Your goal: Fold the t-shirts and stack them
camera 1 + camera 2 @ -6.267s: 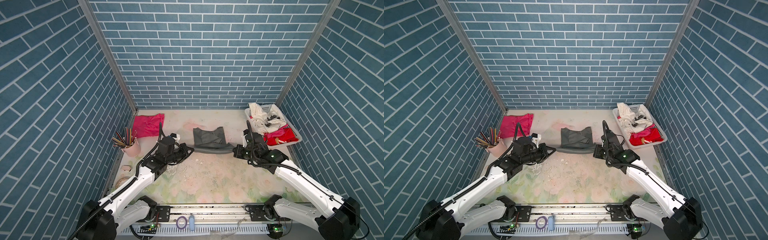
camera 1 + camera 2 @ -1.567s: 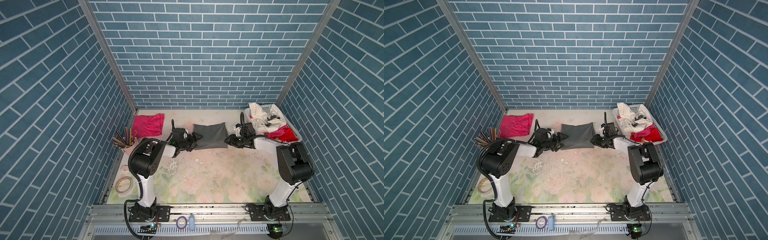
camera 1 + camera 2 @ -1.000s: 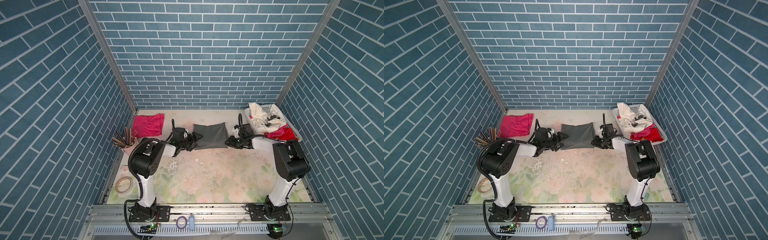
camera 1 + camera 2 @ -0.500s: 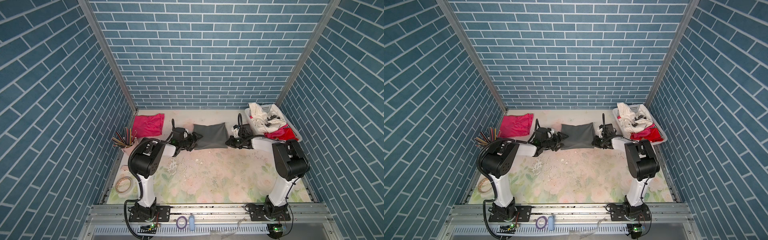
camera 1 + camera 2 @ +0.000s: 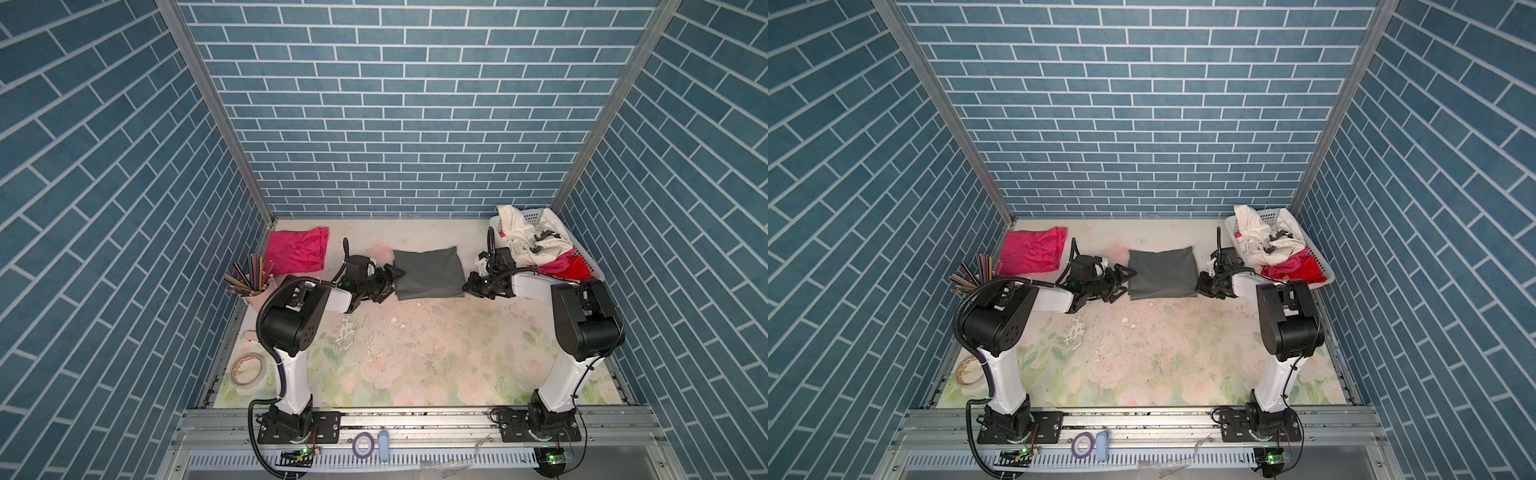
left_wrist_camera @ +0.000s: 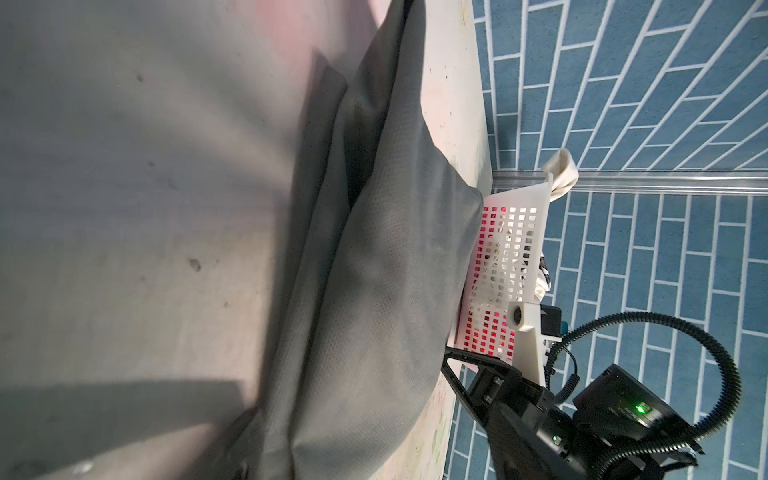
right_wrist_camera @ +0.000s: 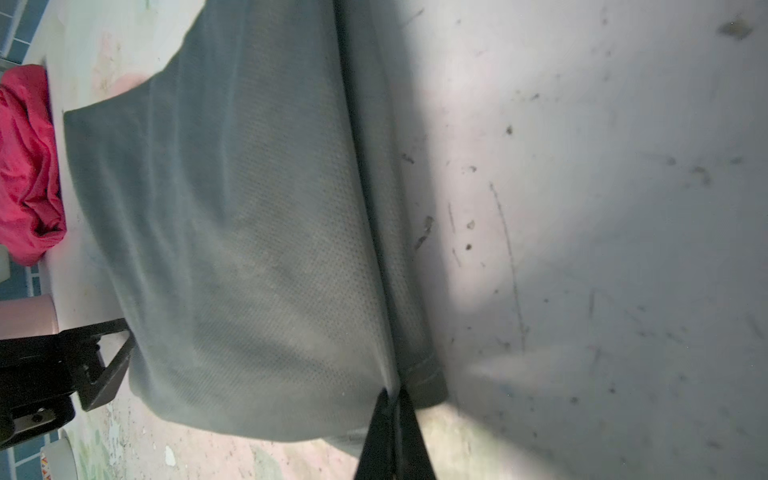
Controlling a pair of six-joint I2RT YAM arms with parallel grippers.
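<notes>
Left gripper (image 5: 388,282): spread, beside grey t-shirt (image 5: 428,274) left edge
Right gripper (image 5: 468,286): pinching its near right corner
Long axis: gripper to gripper

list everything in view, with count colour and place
dark grey folded t-shirt: 1, grey, centre back
hot pink t-shirt: 1, pink, back left
white perforated plastic basket: 1, white, back right, holding white cloth and red cloth
pink cup of coloured pencils: 1, pink, left edge
pale tape roll: 1, cream, front left
purple ring: 1, purple, front rail
left gripper: 1, black, open, beside grey shirt
right gripper: 1, black, shut on its corner
</notes>
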